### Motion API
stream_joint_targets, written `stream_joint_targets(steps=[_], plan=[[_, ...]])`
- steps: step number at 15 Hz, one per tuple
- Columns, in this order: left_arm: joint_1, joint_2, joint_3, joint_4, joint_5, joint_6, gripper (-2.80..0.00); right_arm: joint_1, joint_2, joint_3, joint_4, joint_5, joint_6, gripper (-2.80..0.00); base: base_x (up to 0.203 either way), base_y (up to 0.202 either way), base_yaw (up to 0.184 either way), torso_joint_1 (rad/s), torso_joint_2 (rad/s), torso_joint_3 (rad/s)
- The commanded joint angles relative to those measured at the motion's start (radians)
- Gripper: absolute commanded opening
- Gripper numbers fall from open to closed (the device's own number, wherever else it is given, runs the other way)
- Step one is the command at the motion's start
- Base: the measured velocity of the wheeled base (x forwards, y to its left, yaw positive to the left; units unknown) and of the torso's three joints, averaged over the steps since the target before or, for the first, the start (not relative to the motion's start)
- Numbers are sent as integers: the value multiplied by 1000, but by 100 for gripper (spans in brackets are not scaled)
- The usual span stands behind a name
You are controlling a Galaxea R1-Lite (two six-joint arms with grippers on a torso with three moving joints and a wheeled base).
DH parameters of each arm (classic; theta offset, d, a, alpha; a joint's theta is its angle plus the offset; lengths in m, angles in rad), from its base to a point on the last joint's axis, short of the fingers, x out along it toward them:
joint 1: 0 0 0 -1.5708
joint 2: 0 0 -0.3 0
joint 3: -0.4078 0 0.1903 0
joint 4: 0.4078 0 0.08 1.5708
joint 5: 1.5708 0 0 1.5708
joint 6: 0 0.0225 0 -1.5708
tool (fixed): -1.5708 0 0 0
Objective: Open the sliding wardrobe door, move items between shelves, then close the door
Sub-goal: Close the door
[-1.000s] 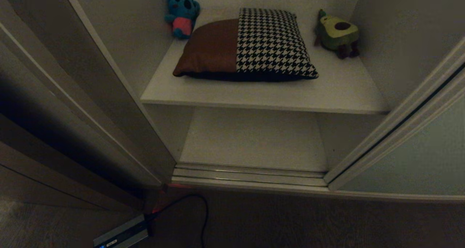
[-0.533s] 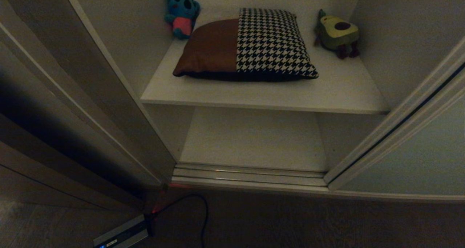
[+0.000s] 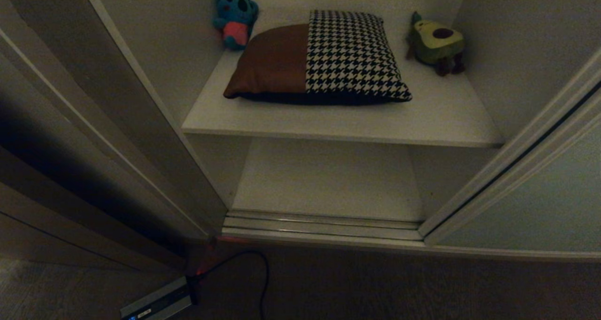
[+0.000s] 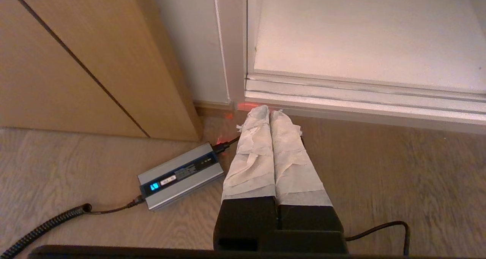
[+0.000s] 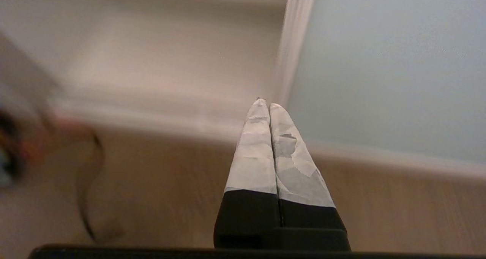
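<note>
Wardrobe stands open: cushion (image 3: pixel 315 57) lies long-axis left-right on the upper shelf (image 3: pixel 338 123), above both clenched, empty pincers, right pincer (image 5: pixel 269 104) and left pincer (image 4: pixel 269 111), low by the floor.

The left hand (image 4: pixel 269 111) has two long tapering fingers (image 4: pixel 252 152) wrapped in wrinkled, pale grey-white tape, rising from a blocky matte black base. The right hand (image 5: pixel 264 101) looks alike: taped pale fingers (image 5: pixel 254 152), torn in patches, on black.

One cushion (image 3: pixel 315 57), two plush toys (image 3: pixel 236 19) (image 3: pixel 436 42), two shelves (image 3: pixel 422 118) (image 3: pixel 328 179), one silver box (image 4: pixel 180 176).
</note>
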Motion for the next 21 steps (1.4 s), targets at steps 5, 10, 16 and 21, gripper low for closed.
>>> stream_joint_targets(steps=[5, 10, 16, 21], plan=[[0, 2, 0, 0, 1, 0, -280, -14, 484, -506, 85, -173, 70, -280, 0, 0, 0, 0, 0, 0], [0, 2, 0, 0, 1, -1, -280, -111, 668, -724, 167, -214, 74, -280, 0, 0, 0, 0, 0, 0], [0, 2, 0, 0, 1, 0, -280, -517, 784, -807, 217, 362, 104, -280, 0, 0, 0, 0, 0, 0], [0, 2, 0, 0, 1, 0, -280, -629, 926, -836, 208, 541, 114, -280, 0, 0, 0, 0, 0, 0]])
